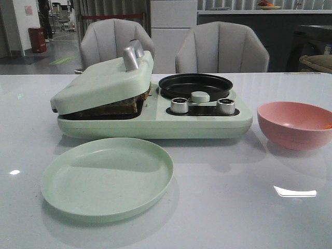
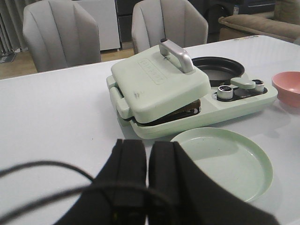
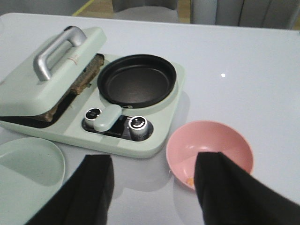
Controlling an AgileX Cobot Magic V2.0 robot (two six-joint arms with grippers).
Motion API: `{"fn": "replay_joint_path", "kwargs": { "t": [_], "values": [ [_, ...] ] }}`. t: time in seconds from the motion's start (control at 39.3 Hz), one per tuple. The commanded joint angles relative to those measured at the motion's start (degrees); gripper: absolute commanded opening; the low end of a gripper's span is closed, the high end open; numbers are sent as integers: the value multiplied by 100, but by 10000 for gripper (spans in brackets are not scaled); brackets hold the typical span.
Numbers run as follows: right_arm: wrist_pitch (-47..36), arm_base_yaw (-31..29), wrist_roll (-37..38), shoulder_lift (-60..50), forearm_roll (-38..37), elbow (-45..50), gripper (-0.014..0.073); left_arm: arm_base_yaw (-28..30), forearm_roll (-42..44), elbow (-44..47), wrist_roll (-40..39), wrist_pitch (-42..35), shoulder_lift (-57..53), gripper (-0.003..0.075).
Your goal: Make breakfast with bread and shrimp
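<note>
Bread [image 1: 120,106] sandwiched in press side of breakfast maker [image 1: 155,124], toward table's left half, mid-depth; dark crust edges visible under tilted lid [image 1: 104,83], lid resting on stack, not fully closed.

Near to far:
- Left gripper [image 2: 146,161] nearest front edge, left side: fingers nearly closed, probably holding something, hanging above bare table.
- Right gripper [image 3: 152,187] near front edge, right side: fingers spread wide, nothing between them, poised over near rim of pink bowl [image 3: 211,152].
- Green plate [image 1: 107,177] near front edge, left of centre; nothing on it.
- Pink bowl near right edge; small orange speck at inner wall, possibly leftover of shrimp, too small to confirm.
- Round black pan [image 1: 195,85] on maker's right half; looks bare.
- Grey chairs [image 1: 222,47] beyond far edge.

Progress, judged: loading done, pressing under way. Shrimp not visible as whole piece; presumably inside sandwich, cannot tell. Remaining: lift lid by metal handle [image 1: 133,54], move sandwich to plate.
</note>
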Motion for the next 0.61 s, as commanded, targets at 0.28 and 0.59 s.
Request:
{"fn": "replay_joint_path", "kwargs": {
  "t": [0.28, 0.59],
  "values": [
    [63, -1127, -58, 1845, 548, -1281, 484, 7, -46, -134, -67, -475, -3, 114],
    [440, -1995, -325, 3022, 615, -2030, 484, 7, -46, -134, -67, -475, -3, 114]
  ]
}}
